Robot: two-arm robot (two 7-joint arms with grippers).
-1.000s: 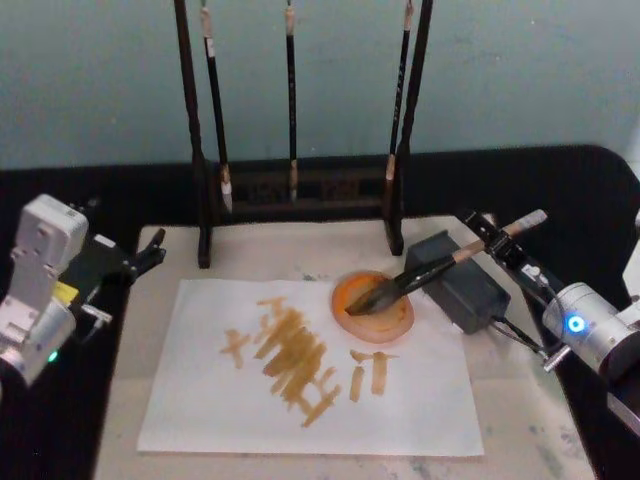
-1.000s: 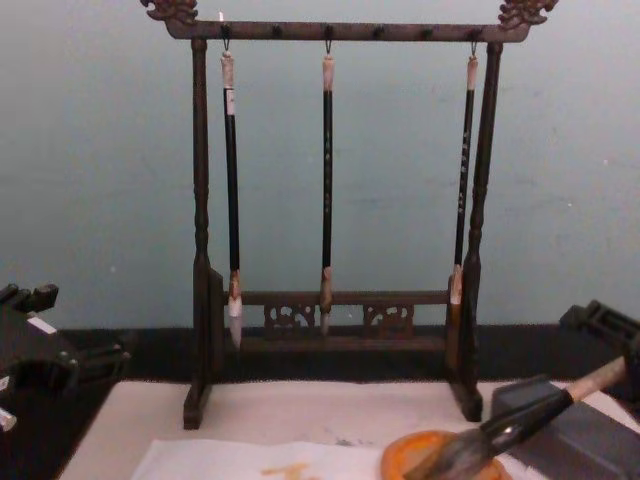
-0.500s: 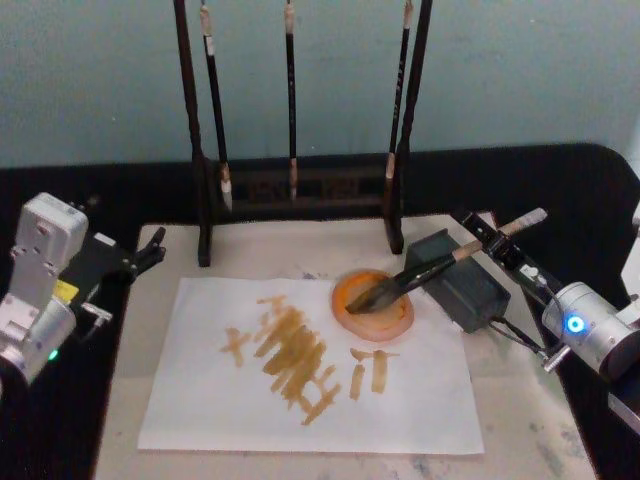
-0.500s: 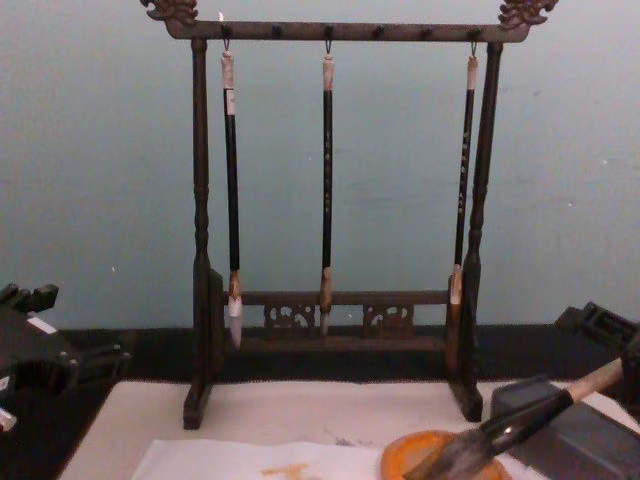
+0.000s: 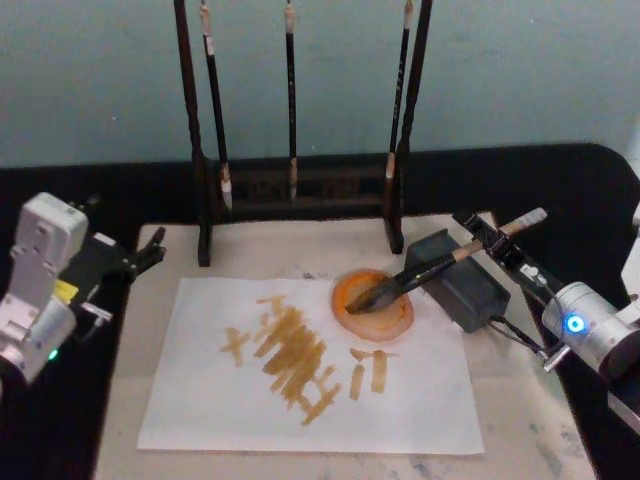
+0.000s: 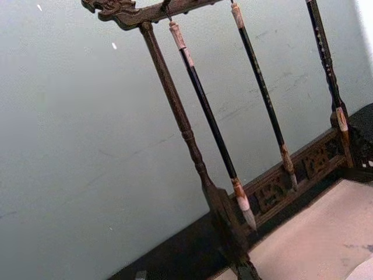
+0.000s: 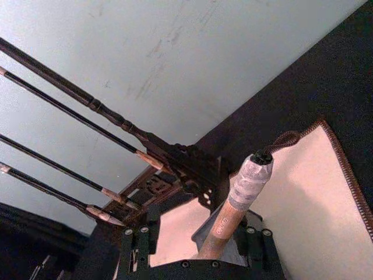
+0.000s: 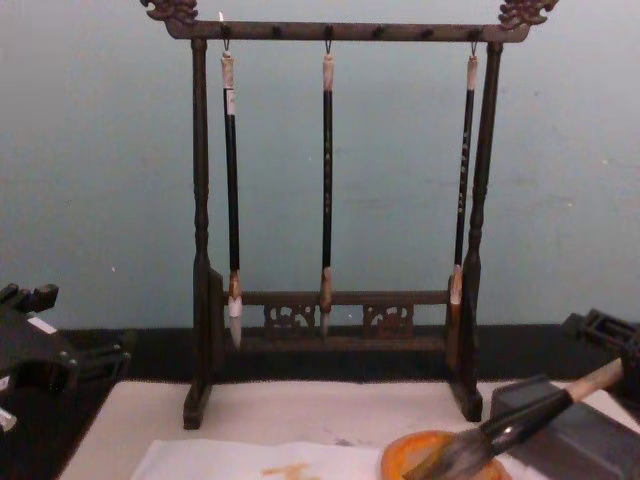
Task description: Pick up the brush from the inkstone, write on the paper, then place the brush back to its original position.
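The brush [image 5: 430, 268] lies slanted, its dark bristles in the orange dish [image 5: 385, 315] and its black section resting on the dark inkstone [image 5: 470, 290]. The tan handle [image 7: 242, 186] runs between the fingers of my right gripper [image 5: 497, 245]. The gripper is open, with a gap on one side of the handle. From the chest view the brush [image 8: 520, 425] slopes down to the dish, with the right gripper [image 8: 605, 330] at the right edge. The paper [image 5: 300, 400] carries orange strokes. My left gripper [image 5: 140, 258] is parked open at the table's left.
A dark wooden rack [image 5: 300, 190] with three thin hanging brushes stands behind the paper. A cream mat [image 5: 520, 420] lies under everything. The black table edge runs along both sides.
In the chest view my right gripper has started to close. The brush, dish and left arm have stayed where they were.
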